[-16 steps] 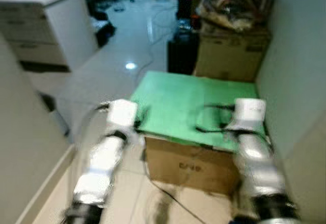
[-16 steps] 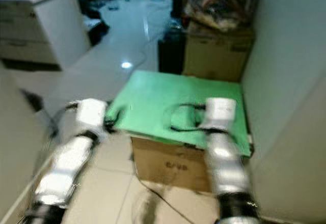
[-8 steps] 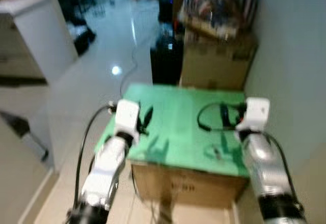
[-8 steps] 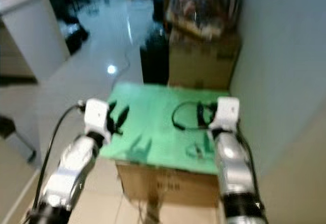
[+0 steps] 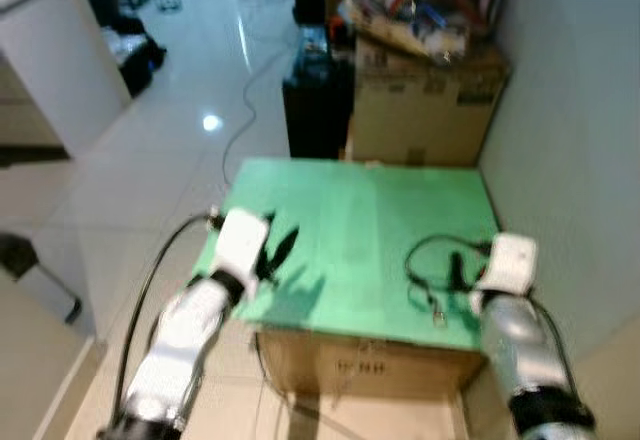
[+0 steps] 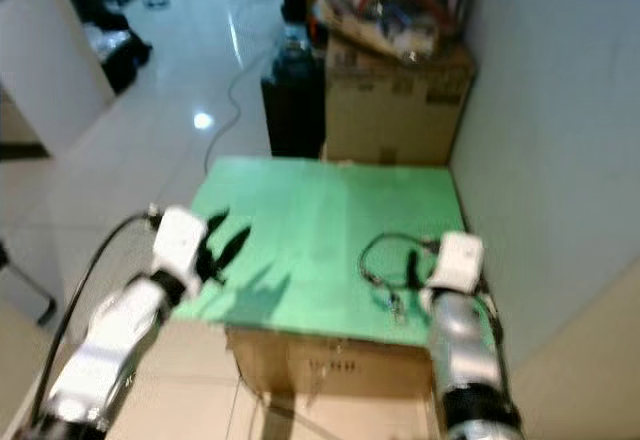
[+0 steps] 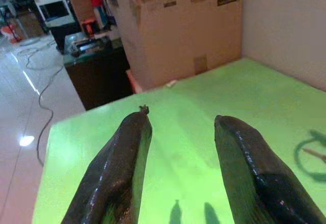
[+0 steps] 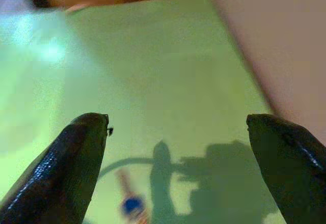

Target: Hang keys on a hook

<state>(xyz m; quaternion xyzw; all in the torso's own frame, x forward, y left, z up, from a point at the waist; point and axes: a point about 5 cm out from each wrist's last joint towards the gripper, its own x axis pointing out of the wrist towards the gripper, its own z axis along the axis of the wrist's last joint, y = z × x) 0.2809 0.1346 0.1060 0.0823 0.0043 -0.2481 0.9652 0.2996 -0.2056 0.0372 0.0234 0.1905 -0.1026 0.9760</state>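
Nearer now: keys (image 5: 437, 312), right gripper (image 8: 175, 147).

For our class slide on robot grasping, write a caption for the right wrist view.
Open right claw hovers above the keys on the green board.

Glossy white tiled floor (image 5: 170, 150); pale wall (image 5: 570, 110); white cabinet (image 5: 50, 60).

**Matt green sheet, gloss all around it**

The flat green sheet (image 5: 360, 230) covering the brown corrugated cardboard box (image 5: 370, 365) looks smooth and matt. The pale tiled floor (image 5: 190, 130) is polished and mirrors a lamp. The black fingers (image 7: 122, 168) of the left pincer (image 7: 178, 173) have a glossy plastic sheen, as do the right pincer (image 8: 175, 173) fingers (image 8: 66, 163). The silver arm casings (image 5: 185, 335) look like brushed metal.
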